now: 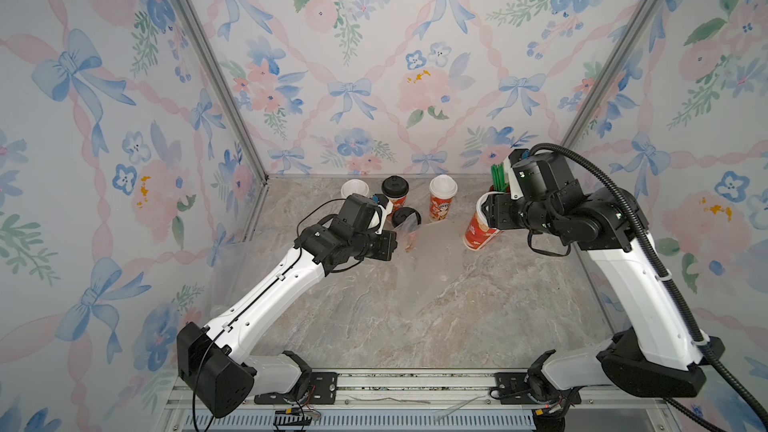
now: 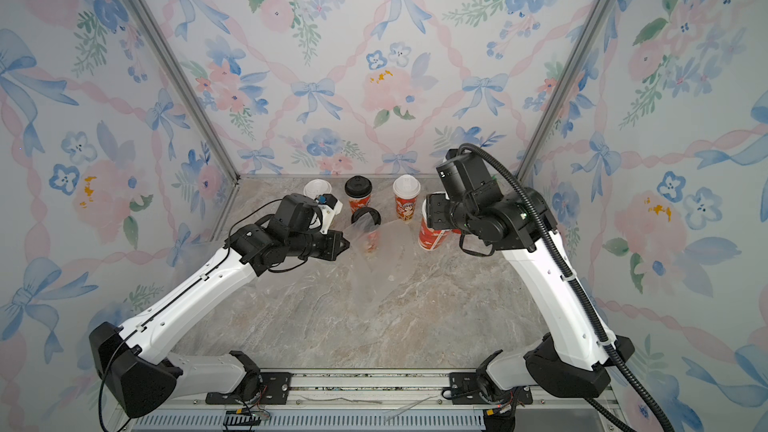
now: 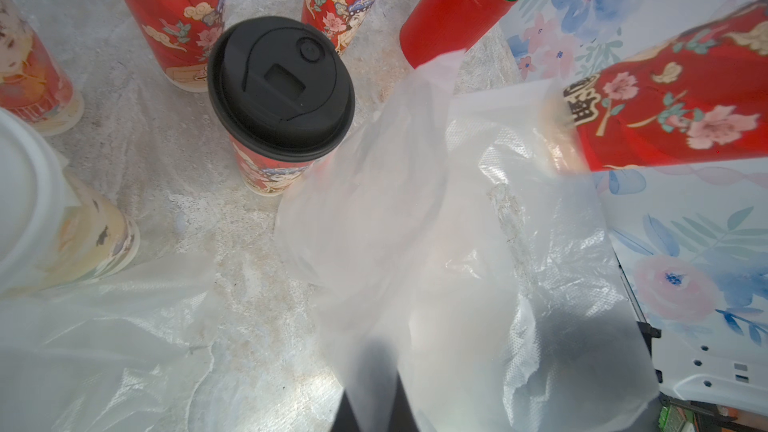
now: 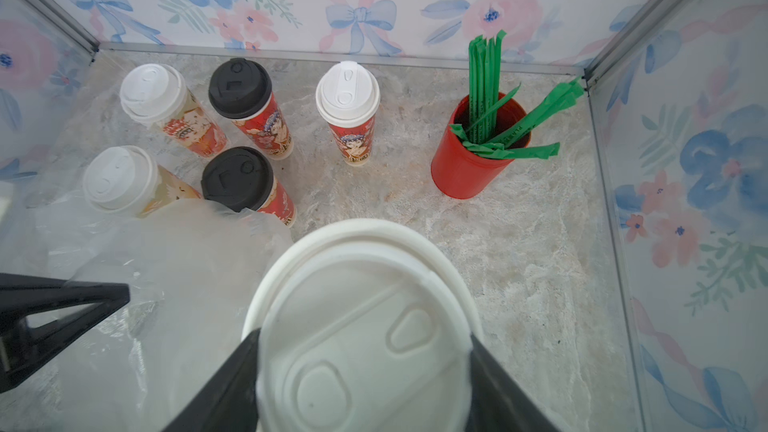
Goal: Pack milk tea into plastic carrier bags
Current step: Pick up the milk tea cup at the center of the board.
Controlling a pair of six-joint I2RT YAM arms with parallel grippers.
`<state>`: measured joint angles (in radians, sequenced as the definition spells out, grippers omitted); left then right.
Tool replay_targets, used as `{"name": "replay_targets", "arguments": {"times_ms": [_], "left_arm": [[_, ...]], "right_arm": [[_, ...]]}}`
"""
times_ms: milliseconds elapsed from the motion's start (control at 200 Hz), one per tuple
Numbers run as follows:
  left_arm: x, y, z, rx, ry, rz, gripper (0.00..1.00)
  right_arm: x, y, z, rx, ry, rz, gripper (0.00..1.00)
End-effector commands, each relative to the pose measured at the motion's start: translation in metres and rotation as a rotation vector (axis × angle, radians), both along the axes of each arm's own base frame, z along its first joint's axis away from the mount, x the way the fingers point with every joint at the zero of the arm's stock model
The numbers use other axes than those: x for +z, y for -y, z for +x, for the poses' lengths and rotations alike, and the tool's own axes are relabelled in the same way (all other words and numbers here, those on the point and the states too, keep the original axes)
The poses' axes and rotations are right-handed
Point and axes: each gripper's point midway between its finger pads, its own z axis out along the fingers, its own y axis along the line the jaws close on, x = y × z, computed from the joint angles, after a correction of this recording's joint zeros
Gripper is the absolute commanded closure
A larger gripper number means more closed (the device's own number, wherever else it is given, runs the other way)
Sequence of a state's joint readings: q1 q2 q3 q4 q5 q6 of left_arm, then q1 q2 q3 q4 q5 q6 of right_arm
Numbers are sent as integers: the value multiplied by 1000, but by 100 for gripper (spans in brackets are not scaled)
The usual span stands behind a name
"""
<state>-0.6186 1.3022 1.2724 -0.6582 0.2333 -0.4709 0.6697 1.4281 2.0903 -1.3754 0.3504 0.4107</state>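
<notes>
My right gripper [image 4: 361,340] is shut on a red-printed, white-lidded milk tea cup [image 4: 361,280], which hangs tilted above the table [image 1: 478,234] [image 2: 430,236]. My left gripper [image 3: 376,401] is shut on the edge of a clear plastic carrier bag [image 3: 415,222] and holds it up just left of that cup [image 1: 419,251]. The held cup's base [image 3: 673,118] is still to the right of the bag's mouth. Several other milk tea cups stand at the back left: two black-lidded [image 4: 240,87] [image 4: 237,178], one white-lidded red [image 4: 347,91], and two cream [image 4: 151,93] [image 4: 118,178].
A plain red cup of green straws [image 4: 473,164] stands at the back right, near the corner. More clear plastic [image 3: 104,326] lies flat on the marble table [image 1: 415,317] by the cream cups. Walls close the back and both sides.
</notes>
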Motion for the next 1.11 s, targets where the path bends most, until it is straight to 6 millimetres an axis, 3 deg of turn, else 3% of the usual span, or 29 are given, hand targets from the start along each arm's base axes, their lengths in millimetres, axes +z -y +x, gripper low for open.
{"name": "replay_targets", "arguments": {"times_ms": [0, 155, 335, 550, 670, 685, 785, 1100], "left_arm": [[1, -1, 1, -12, 20, -3, 100], [1, 0, 2, -13, 21, -1, 100], [-7, 0, 3, -12, 9, 15, 100], [-8, 1, 3, -11, 4, 16, 100], [-8, 0, 3, -8, 5, 17, 100], [-8, 1, 3, -8, 5, 18, 100], [-9, 0, 3, -8, 4, 18, 100], [-5, -1, 3, -1, 11, 13, 100]], "right_arm": [[12, 1, -13, -2, 0, -22, 41], [33, -11, -21, 32, 45, 10, 41], [58, -39, -29, 109, 107, 78, 43], [62, -82, -28, 202, 124, 114, 43], [57, -102, -24, 236, 116, 126, 43], [48, -112, -18, 240, 98, 109, 43], [32, -129, -7, 248, 87, 92, 43], [-20, -154, 25, 209, 57, 74, 45]]}}
